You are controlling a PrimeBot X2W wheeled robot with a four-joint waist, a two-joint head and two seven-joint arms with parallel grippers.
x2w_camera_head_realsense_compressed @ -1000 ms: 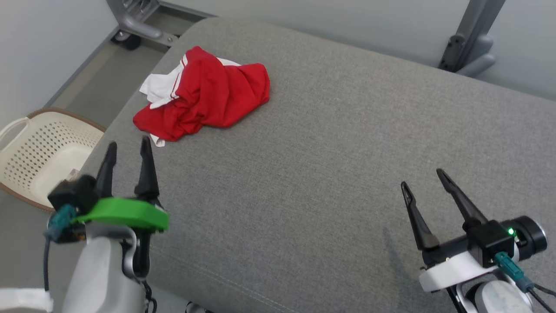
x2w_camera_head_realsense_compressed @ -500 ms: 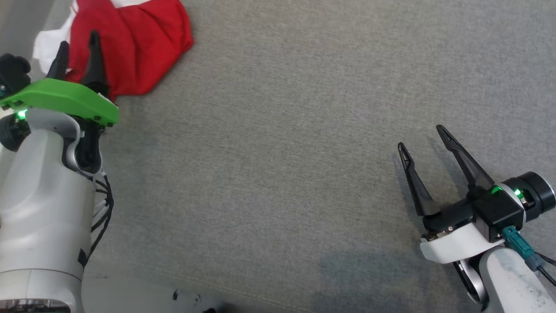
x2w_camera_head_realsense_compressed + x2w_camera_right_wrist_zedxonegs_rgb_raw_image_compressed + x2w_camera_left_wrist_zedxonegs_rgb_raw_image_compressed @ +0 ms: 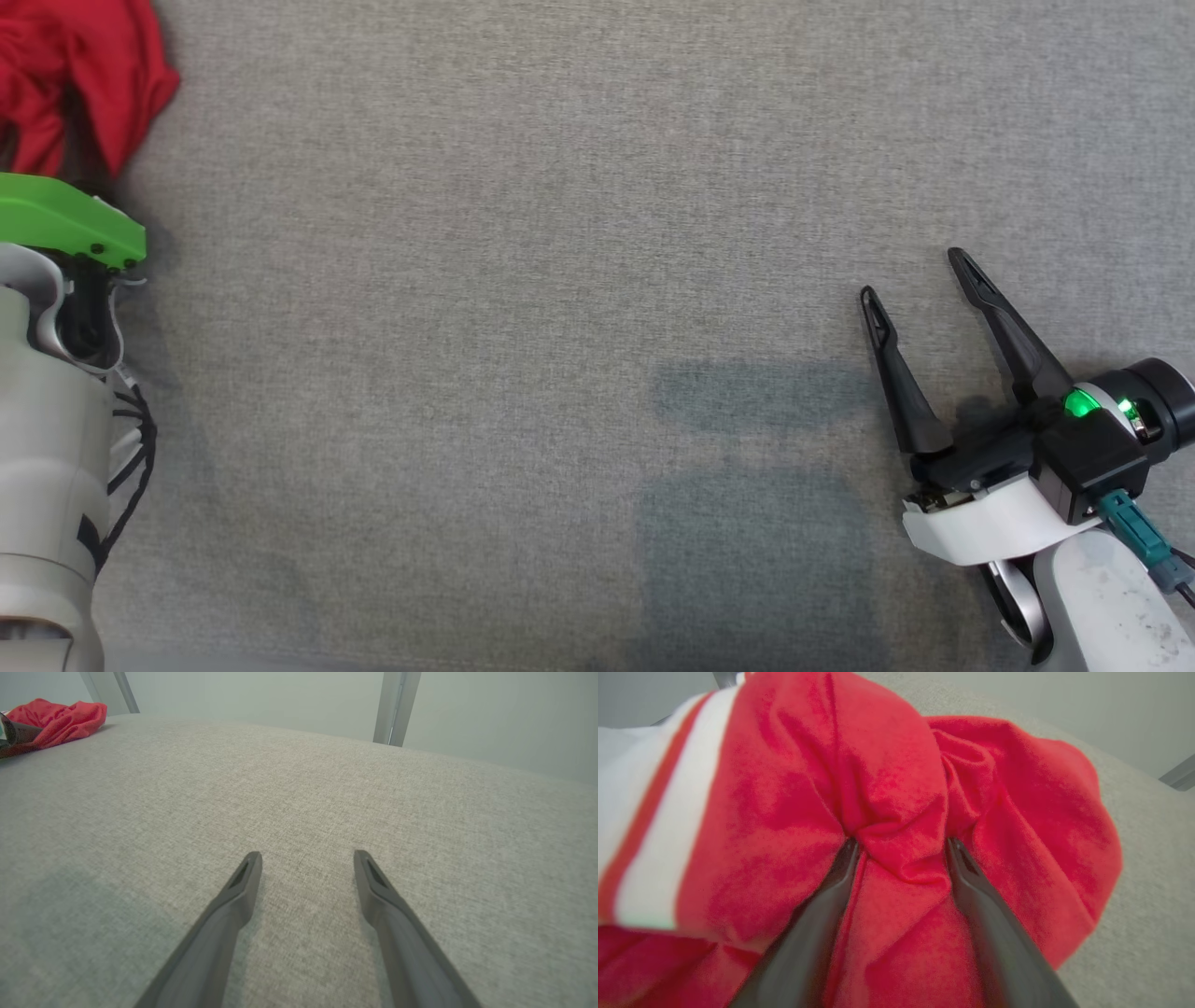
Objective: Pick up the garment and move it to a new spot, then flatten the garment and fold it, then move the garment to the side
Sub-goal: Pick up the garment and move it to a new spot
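The garment [image 3: 896, 779] is red with white stripes, the cushion [image 3: 560, 280] flecked grey, the wrist bracket [image 3: 65, 219] green.

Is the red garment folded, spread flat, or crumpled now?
Crumpled: the red and white cloth garment lies bunched in deep wrinkles, not flat.

We work over a bench [image 3: 560, 327] covered in grey woven fabric. It is flat and smooth across its middle, with a few soft shadows toward its near edge. On it lies a red garment [image 3: 84, 75] with a white panel and a white stripe, crumpled in a heap toward the far left corner. Just behind the heap, the bench's far edge rounds off.
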